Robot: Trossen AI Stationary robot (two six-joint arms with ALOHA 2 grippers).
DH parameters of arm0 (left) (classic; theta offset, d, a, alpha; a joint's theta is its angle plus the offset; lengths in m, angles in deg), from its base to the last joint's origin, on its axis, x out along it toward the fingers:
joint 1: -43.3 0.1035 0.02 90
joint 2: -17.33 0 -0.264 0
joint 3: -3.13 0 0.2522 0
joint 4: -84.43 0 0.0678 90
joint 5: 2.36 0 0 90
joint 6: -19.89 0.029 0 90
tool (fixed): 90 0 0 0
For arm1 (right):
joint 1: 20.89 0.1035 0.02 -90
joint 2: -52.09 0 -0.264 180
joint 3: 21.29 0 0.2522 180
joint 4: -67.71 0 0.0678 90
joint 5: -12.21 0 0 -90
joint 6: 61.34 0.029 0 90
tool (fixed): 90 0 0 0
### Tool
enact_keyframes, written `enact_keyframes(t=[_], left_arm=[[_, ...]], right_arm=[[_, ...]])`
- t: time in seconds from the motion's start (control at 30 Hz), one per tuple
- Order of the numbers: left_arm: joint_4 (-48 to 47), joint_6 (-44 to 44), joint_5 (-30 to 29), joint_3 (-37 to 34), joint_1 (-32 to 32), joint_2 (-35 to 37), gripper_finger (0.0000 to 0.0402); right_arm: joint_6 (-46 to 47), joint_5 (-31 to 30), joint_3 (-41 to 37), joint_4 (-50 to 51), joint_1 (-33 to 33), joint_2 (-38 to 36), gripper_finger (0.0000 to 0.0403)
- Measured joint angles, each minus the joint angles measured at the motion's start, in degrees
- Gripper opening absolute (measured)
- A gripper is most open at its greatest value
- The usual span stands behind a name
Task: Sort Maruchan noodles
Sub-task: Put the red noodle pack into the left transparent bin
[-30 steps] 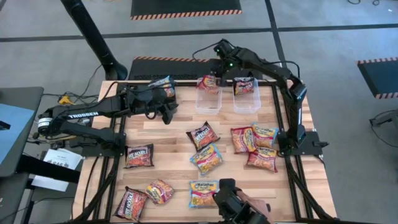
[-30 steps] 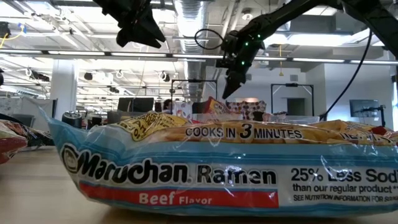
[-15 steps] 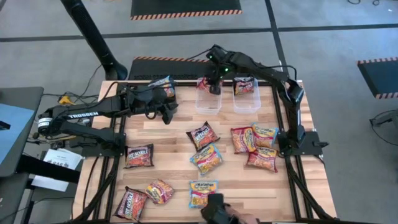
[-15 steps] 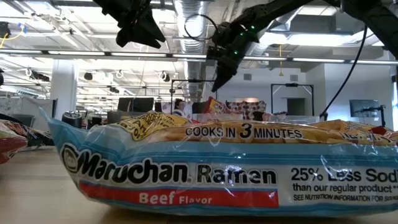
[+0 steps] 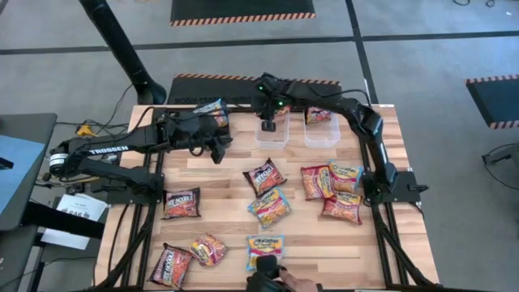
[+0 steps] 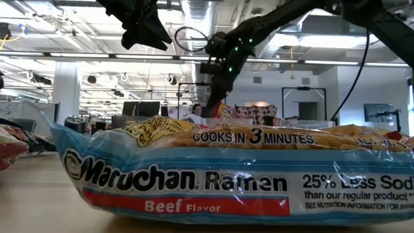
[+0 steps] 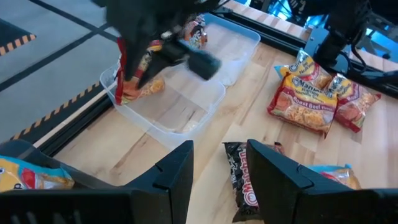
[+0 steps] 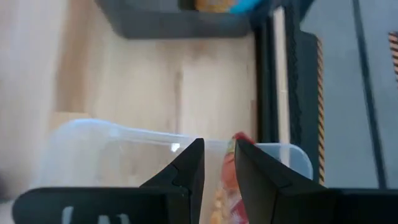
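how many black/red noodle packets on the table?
3: centre black packet, left-edge black packet, front-left corner black packet. Others may be hidden under the arms.

Left arm (image 5: 122, 148): dark matte links, white "TROSSEN" lettering along the forearm, pale band near the base end.
Right arm (image 5: 357, 122): same dark finish, rounded joint housings, a small green light glowing near the wrist.
Cables: thin black cable looping off the right arm's wrist, seen in the low view.
Left gripper (image 7: 219, 165): two flat, angular black fingers (image 7: 176, 168) with bevelled edges.
Right gripper (image 8: 216, 163): matching black fingers (image 8: 191, 163), narrowing to blunt tips.
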Motion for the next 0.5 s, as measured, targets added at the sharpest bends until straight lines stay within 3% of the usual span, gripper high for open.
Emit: enact_keyframes(t=[0.17, 0.5], left_arm=[[0.0, 0.8, -0.2, 0.0, 0.0, 0.0, 0.0136], [0.0, 0.8, -0.4, 0.0, 0.0, 0.0, 0.0136]], right_arm=[[0.0, -5.7, 0.0, -0.1, 0.6, 1.7, 0.0114], [1.6, -6.5, 0.0, -1.0, -0.2, 1.7, 0.0114]])
